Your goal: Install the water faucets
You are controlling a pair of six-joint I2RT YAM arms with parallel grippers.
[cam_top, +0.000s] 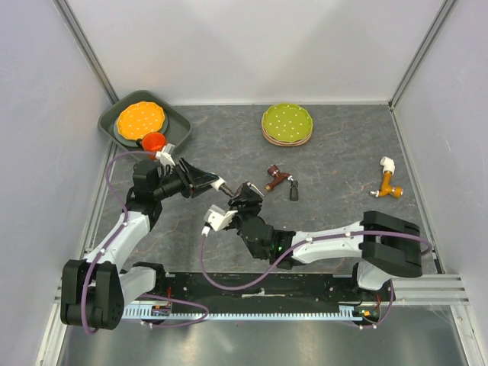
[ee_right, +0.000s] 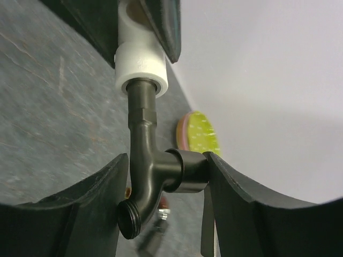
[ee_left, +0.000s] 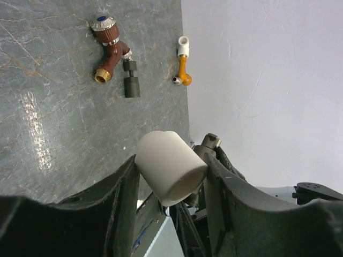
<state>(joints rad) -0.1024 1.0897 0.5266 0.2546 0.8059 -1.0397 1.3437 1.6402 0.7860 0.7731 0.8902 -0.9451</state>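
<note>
Mid-table, above the grey marbled tabletop (cam_top: 335,164): left gripper (ee_left: 169,174), narrowly parted, clamps the white plastic elbow fitting (ee_right: 140,64). Right gripper (ee_right: 166,179), partly open, straddles the dark grey bent plastic tap (ee_right: 143,142) socketed in that fitting, one pad (ee_right: 220,182) touching. I cannot tell if it grips.

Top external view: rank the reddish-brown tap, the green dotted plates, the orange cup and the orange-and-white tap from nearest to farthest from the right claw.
From the right claw:
1. Reddish-brown tap, just to its right.
2. Green dotted plates, at the far middle.
3. Orange cup, in the far left corner.
4. Orange-and-white tap, by the right wall.
</note>
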